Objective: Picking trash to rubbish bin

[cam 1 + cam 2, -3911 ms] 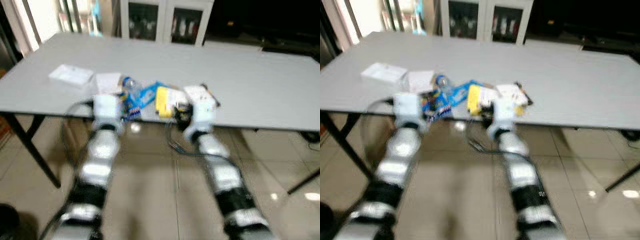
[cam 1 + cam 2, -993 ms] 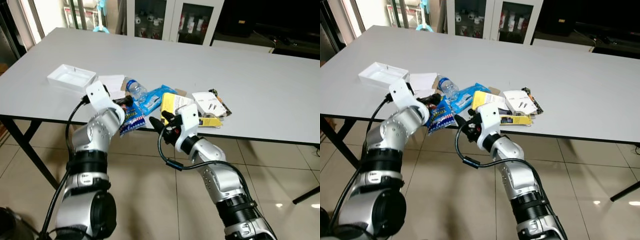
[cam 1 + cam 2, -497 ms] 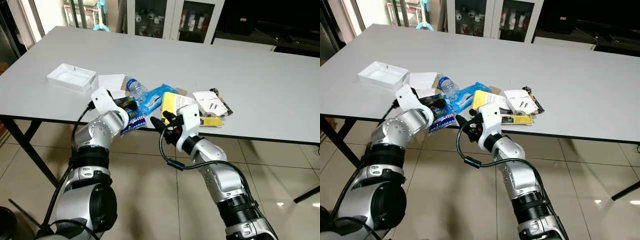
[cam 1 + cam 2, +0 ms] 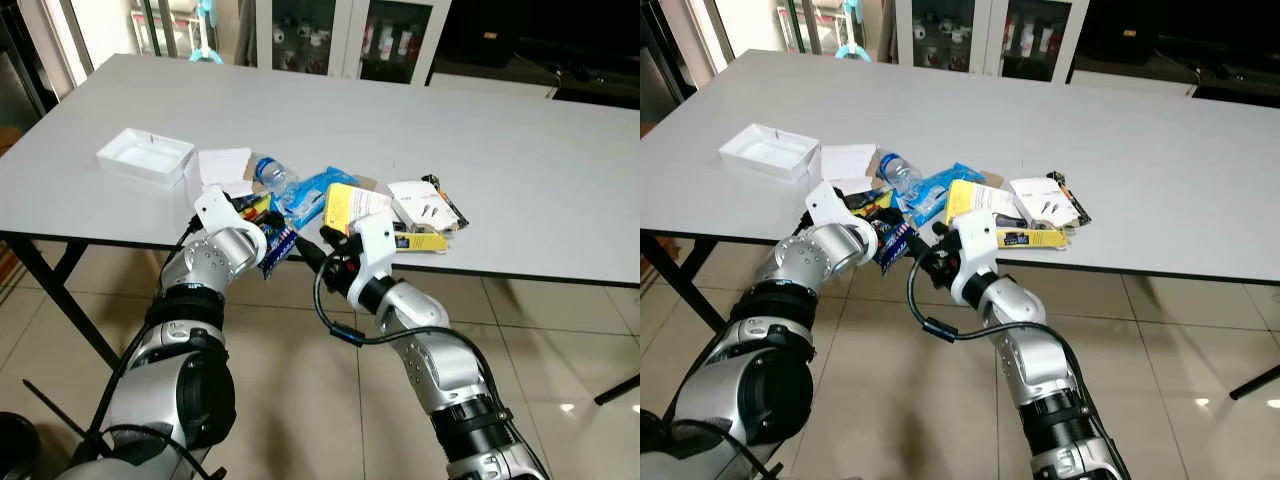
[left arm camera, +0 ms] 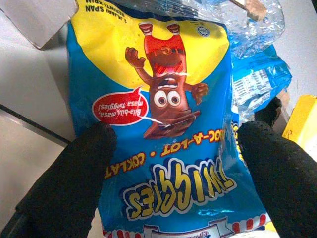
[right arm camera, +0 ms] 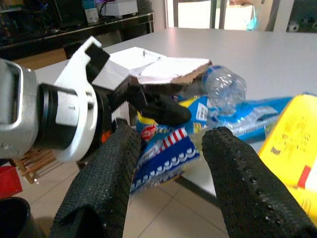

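Left wrist view: the blue snack packet [image 5: 168,134] lies between the two black fingers [image 5: 69,183] of the left gripper [image 4: 262,222], jaws spread wide to either side, not clamped on it. From the head views the packet hangs over the near edge of the grey table [image 4: 520,150], at the front of a trash heap: a crushed plastic bottle [image 4: 274,177], a second blue wrapper [image 4: 312,192], a yellow box [image 4: 352,205], a white carton [image 4: 422,201]. A white tray [image 4: 146,153] sits apart, further along the table. The right gripper [image 6: 168,163] hovers just off the table edge, released, fingers pointing at the same packet.

Progress, judged: nothing lifted yet, whole heap on the table. Dark round object at floor level [image 4: 18,450], possibly the bin, cannot confirm.

Clearance: tiled floor [image 4: 300,370] below the edge is open; the grippers are close together, collision risk
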Motion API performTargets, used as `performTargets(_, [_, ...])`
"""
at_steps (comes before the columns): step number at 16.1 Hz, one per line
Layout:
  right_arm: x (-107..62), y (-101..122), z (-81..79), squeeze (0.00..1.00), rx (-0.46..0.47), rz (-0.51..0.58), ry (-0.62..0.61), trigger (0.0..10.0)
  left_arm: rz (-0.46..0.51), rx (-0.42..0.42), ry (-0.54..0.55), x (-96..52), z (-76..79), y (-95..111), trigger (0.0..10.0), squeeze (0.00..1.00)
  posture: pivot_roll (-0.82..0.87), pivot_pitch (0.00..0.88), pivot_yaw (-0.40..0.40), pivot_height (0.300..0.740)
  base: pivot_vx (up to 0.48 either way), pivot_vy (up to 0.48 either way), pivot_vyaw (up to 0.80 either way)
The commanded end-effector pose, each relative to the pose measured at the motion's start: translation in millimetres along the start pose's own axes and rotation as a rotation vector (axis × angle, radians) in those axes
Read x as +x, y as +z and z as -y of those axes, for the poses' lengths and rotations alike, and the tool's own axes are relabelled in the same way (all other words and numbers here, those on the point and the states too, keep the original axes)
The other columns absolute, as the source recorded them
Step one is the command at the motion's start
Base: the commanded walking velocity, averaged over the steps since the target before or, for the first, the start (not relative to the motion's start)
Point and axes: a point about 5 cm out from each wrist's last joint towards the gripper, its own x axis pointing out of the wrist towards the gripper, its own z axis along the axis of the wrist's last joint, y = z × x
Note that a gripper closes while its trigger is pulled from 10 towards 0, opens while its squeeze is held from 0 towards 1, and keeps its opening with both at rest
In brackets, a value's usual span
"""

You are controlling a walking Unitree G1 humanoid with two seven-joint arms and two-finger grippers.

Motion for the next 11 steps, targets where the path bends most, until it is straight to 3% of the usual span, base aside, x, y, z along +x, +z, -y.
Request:
performTargets(1, [-1.5, 5, 0.5, 0.00, 0.001, 0.016, -0.003, 10.0, -0.084, -0.010, 0.064, 5.3, -14.2, -20, 10.0, 0.00, -0.01, 0.028, -0.054, 0.740, 0.000, 0.000, 0.00])
performTargets(6, [-2.6, 4, -1.0, 0.00, 0.007, 0.016, -0.003, 10.0, -0.179, -0.094, 0.120, 10.9, -34.2, -47, 10.0, 0.00, -0.02, 0.037, -0.043, 0.740, 0.000, 0.000, 0.00])
performTargets(11, [-4.0, 3, -0.2, 0.00, 0.009, 0.013, -0.006, 10.0, -0.191, -0.117, 0.101, 11.4, -30.7, -49, 10.0, 0.00, -0.01, 0.039, -0.050, 0.740, 0.000, 0.000, 0.00])
